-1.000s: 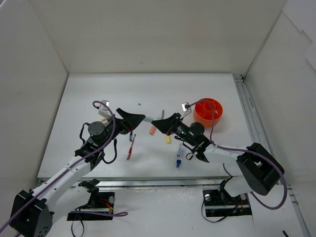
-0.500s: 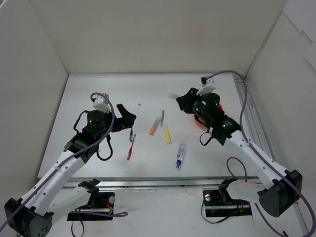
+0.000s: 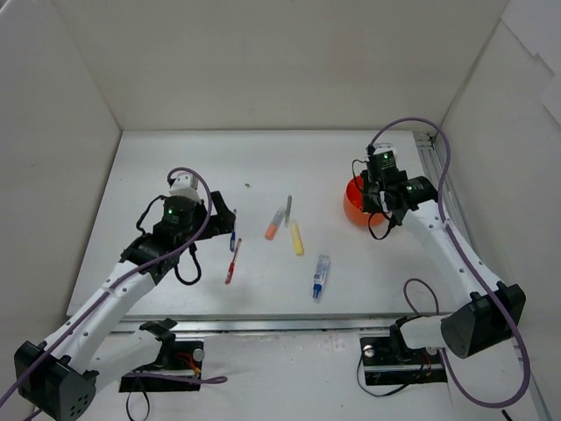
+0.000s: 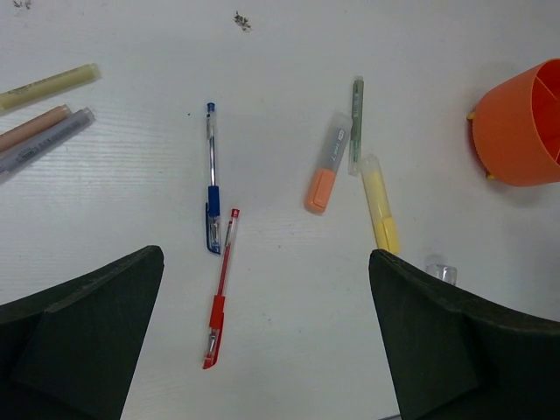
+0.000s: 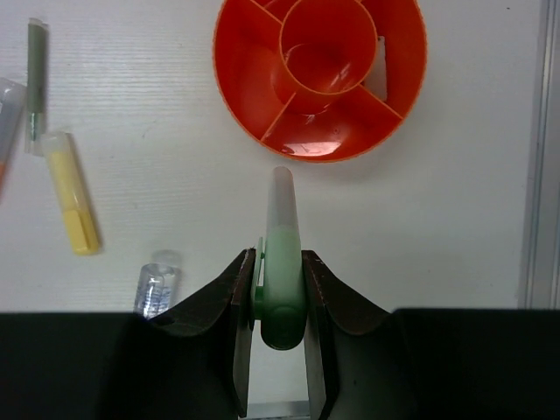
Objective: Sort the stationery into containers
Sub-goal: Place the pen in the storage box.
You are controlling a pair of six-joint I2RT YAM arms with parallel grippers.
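Barely begun: the orange cup holds a small whitish block. The right gripper pinches a green marker at the cup's six o'clock, while the left gripper gapes wide above the red pen and other unsorted pens.

orange cup: mostly hidden under the right arm from above
clear pen: near end behind the right pincer
far speck: too small to identify

Orange cup: glossy moulded plastic, glare on the inner floors.
Green marker: smooth plastic, frosted translucent cap.
Yellow marker: satin plastic.
Clear pen: transparent plastic.
Right gripper fingers: matt black.
Table: matt white, faintly grained.
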